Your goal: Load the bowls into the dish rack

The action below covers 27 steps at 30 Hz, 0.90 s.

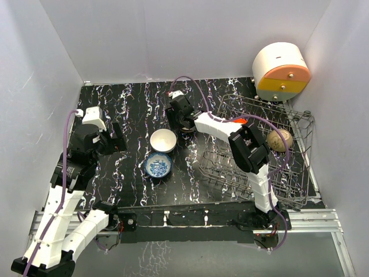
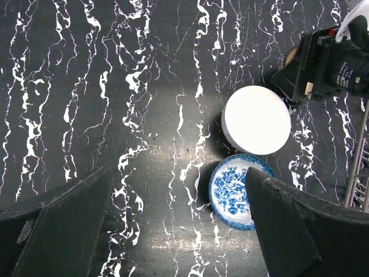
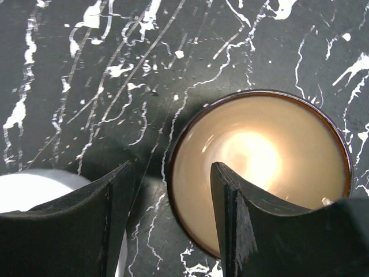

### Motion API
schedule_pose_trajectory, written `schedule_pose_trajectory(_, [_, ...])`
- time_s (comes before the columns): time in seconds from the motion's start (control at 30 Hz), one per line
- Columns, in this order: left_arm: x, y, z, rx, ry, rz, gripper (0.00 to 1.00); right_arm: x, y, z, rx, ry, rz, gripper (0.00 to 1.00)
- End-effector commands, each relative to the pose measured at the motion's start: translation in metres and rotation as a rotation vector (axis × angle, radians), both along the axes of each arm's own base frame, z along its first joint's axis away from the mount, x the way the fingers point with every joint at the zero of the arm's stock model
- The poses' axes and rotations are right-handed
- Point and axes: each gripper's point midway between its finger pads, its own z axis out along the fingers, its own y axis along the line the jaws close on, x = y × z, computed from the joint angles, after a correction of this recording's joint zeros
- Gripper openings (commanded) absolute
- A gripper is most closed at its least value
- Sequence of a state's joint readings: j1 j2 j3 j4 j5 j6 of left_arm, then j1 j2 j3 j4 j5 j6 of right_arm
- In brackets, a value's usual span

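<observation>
The dish rack (image 1: 291,173) is holding a tan bowl (image 1: 279,140). Just left of the rack, the right gripper (image 3: 170,173) is straddling the rim of the brown-rimmed bowl (image 3: 259,156), fingers released, readying a pinch; farther left, the left gripper (image 2: 179,176) is hovering, released.

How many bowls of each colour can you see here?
White bowl: 1
Blue-and-white bowl: 1
Brown bowl, golden inside: 1
Beige bowl in the dish rack: 1
Red-orange bowl, mostly hidden: 1
Total: 5
</observation>
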State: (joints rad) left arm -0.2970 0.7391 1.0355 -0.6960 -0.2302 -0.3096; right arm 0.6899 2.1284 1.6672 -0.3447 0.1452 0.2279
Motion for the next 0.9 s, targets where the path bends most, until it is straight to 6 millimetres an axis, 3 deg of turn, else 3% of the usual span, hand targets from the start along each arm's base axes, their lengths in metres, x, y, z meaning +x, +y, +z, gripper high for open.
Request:
schedule_pose_trajectory(0.0, [-0.002, 0.005, 0.002, 0.027, -0.005, 0.011, 0.97, 0.024, -0.008, 0.015, -0.014, -0.075, -0.109, 0.56])
schedule_pose_trajectory(0.27, [-0.002, 0.007, 0.000, 0.044, 0.003, 0.011, 0.97, 0.037, -0.012, 0.009, -0.054, -0.107, -0.140, 0.51])
schedule_pose_trajectory(0.33, [-0.002, 0.007, 0.001, 0.047, 0.002, 0.011, 0.97, 0.037, -0.011, 0.006, -0.059, -0.106, -0.137, 0.41])
schedule_pose_trajectory(0.6, [-0.004, 0.008, 0.000, 0.050, 0.004, 0.011, 0.97, 0.034, -0.013, -0.009, -0.078, -0.083, -0.128, 0.37])
schedule_pose_trajectory(0.7, [-0.005, 0.010, 0.000, 0.055, 0.005, 0.014, 0.97, 0.034, -0.016, -0.008, -0.087, -0.090, -0.136, 0.32])
schedule_pose_trajectory(0.87, [-0.006, 0.011, 0.003, 0.055, -0.006, 0.019, 0.97, 0.033, -0.017, 0.009, -0.068, -0.136, -0.123, 0.11])
